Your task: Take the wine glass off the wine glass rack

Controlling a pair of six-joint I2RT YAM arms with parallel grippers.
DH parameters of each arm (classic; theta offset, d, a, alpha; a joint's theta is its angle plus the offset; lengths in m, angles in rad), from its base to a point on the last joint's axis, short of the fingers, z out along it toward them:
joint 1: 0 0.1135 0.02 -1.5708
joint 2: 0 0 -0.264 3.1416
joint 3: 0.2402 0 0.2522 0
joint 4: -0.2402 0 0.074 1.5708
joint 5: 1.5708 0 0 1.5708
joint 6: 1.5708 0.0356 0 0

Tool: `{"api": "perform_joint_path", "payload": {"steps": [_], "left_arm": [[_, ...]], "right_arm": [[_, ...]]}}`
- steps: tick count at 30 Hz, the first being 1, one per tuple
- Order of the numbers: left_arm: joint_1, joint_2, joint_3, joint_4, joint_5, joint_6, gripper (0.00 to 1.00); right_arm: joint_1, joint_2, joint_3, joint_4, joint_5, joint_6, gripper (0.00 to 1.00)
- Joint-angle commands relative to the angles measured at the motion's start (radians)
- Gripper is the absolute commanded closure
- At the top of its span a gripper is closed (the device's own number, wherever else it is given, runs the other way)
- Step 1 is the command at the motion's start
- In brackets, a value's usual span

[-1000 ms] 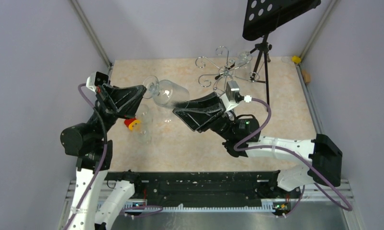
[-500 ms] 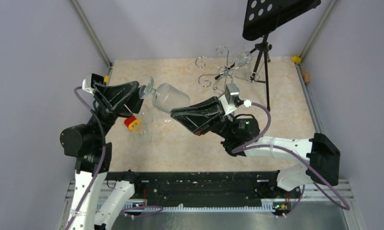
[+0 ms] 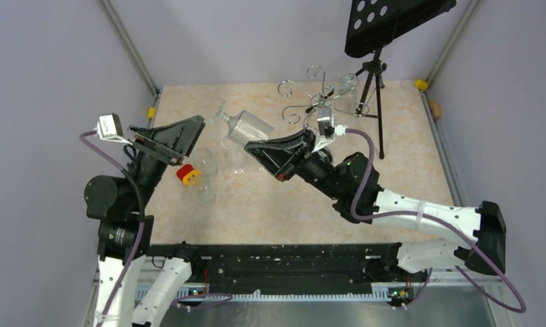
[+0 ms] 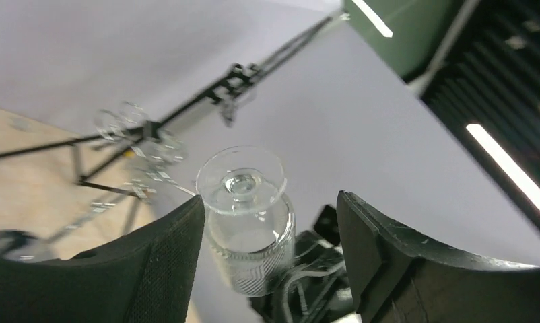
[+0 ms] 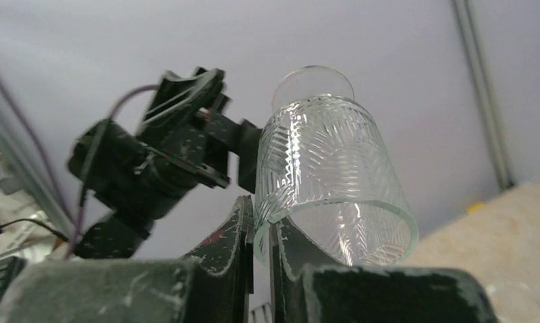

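Note:
The wine glass (image 3: 246, 126) is a clear ribbed glass held in the air over the table, tilted with its foot toward the left arm. My right gripper (image 3: 252, 148) is shut on its rim; in the right wrist view the two fingers pinch the rim wall (image 5: 262, 225) of the wine glass (image 5: 328, 168). My left gripper (image 3: 197, 135) stands open a little to the left of the glass, apart from it. In the left wrist view the glass's foot (image 4: 240, 180) shows between the spread fingers (image 4: 166, 262), untouched. The wine glass rack (image 3: 314, 102) stands at the back, right of the glass.
A black tripod music stand (image 3: 374, 75) rises just right of the rack. Another clear glass (image 3: 205, 178) lies on the table below the left gripper, beside a red and yellow object (image 3: 187, 175). Grey walls enclose the table on three sides.
My left gripper opened, let go of the glass's foot and drew back to the left. The right gripper closed on the rim and now carries the glass alone, slightly farther back.

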Motion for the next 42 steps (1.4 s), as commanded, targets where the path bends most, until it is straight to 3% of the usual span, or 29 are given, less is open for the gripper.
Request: {"api": "perform_joint_path", "payload": {"steps": [1,5,10,14,21,32,42], "left_arm": [[0.003,-0.049,0.067,-0.256,-0.221,0.498,0.25],[0.003,-0.056,0.107,-0.434,-0.429,0.738,0.25],[0.003,-0.064,0.104,-0.511,-0.593,0.911,0.25],[0.003,-0.069,0.09,-0.524,-0.685,0.975,0.25],[0.003,-0.097,0.034,-0.503,-0.716,1.009,0.25],[0.003,-0.125,0.056,-0.548,-0.84,1.026,0.25],[0.003,-0.114,0.083,-0.606,-0.828,1.034,0.25]], "right_arm": [[0.002,-0.051,0.143,-0.359,0.163,-0.041,1.0],[0.002,-0.019,0.249,-0.666,0.237,-0.05,1.0],[0.002,0.091,0.373,-0.933,0.166,-0.116,1.0],[0.006,0.234,0.501,-1.112,0.149,-0.157,1.0],[0.013,0.467,0.711,-1.347,0.165,-0.143,1.0],[0.014,0.738,0.877,-1.481,0.121,-0.117,1.0],[0.025,0.848,0.956,-1.555,0.127,-0.139,1.0]]}}
